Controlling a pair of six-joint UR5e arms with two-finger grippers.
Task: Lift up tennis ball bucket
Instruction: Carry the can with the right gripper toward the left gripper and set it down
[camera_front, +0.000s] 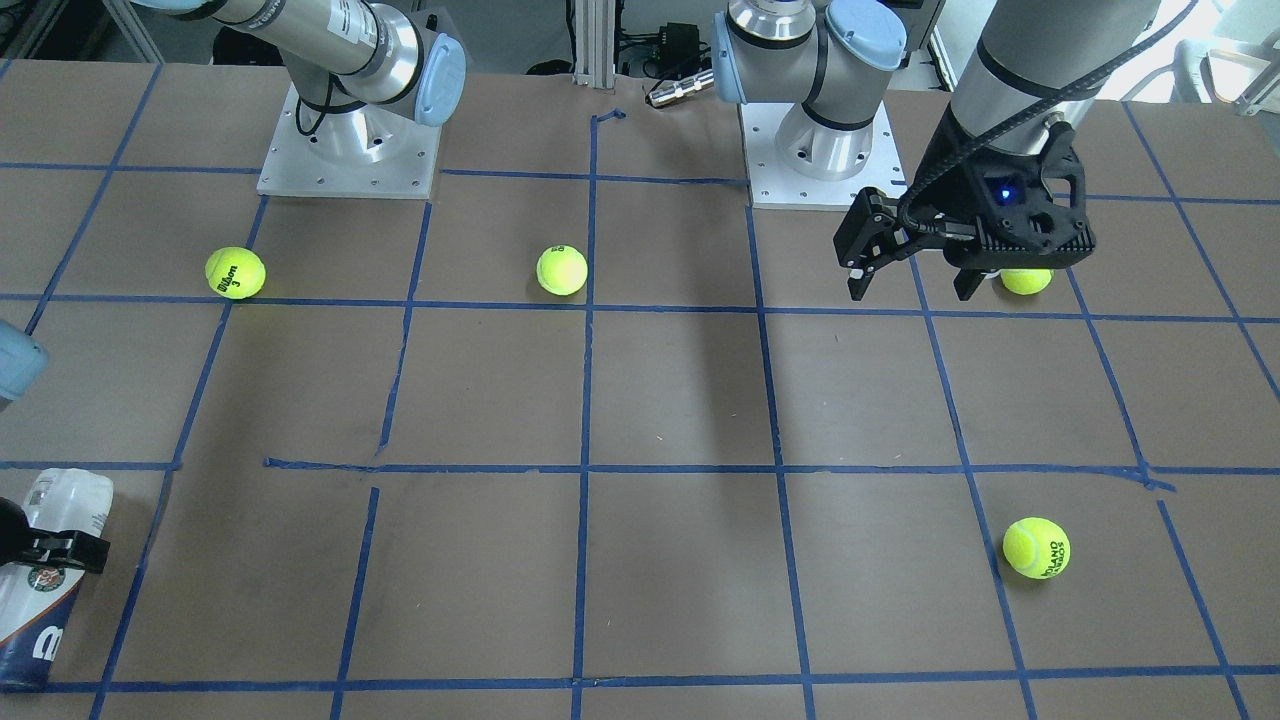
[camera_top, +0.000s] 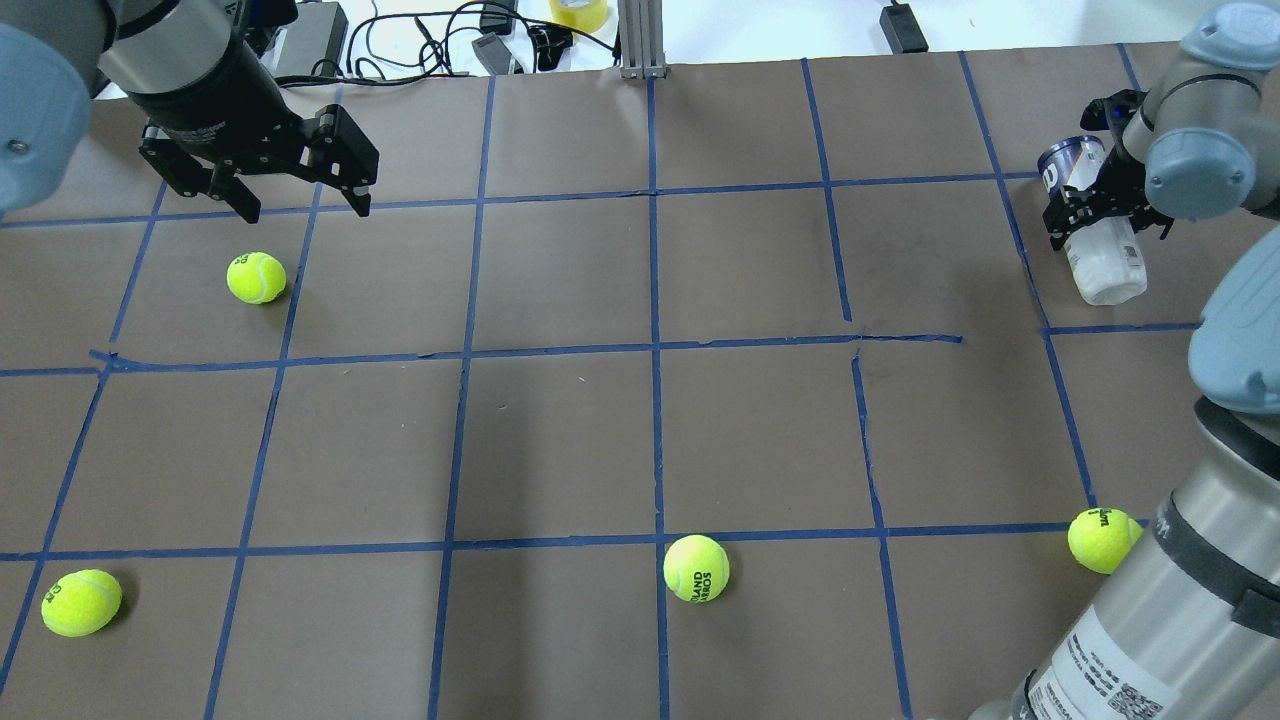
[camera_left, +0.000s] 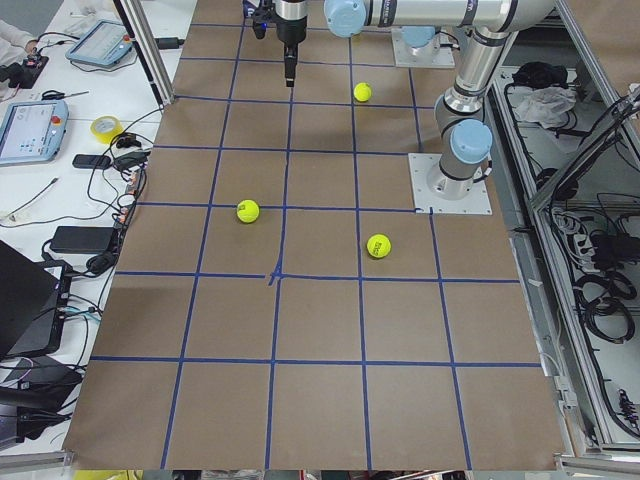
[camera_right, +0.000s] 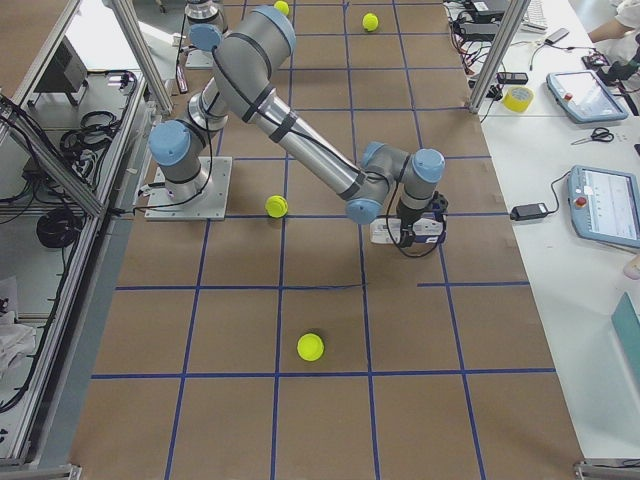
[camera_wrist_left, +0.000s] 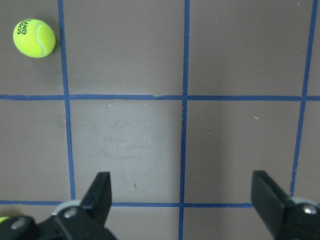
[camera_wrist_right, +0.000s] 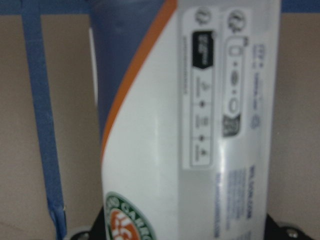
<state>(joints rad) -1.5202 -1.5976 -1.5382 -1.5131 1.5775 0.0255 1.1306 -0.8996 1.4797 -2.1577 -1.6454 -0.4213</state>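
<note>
Front-facing view first: down at 8 o'clock, the slim clear-plastic, white-and-navy-labelled tennis ball bucket (camera_front: 45, 600) lies lengthwise at the edge of the brown paper-covered table with its blue tape grid (camera_front: 680, 390). The black two-finger right gripper (camera_front: 50, 545) sits across its middle. Up at 2 o'clock the black left gripper (camera_front: 908, 280) hangs with its fingers spread and nothing between them. A loose yellow-green tennis ball (camera_front: 1025, 282) peeks out just behind it.

In the overhead view the bucket is at 2 o'clock, navy end pointing away from the robot. The right gripper's fingers sit on either side of it, still closing. The left gripper idles at 10 o'clock.

From the left end of the table the left gripper hangs at 12 o'clock, and the bucket is out of this shot.

From the right end, the right arm stretches out to the middle of the frame, its wrist pointing straight down on the bucket. I can't make out any gap beneath it.

The left wrist view shows fingers wide apart over bare paper, with one ball at 10 o'clock.

The right wrist view is filled by the label, so the bucket is right in between the jaws.

My call: the reach is done and the grip is still closing. The lift itself is yet to show.
</note>
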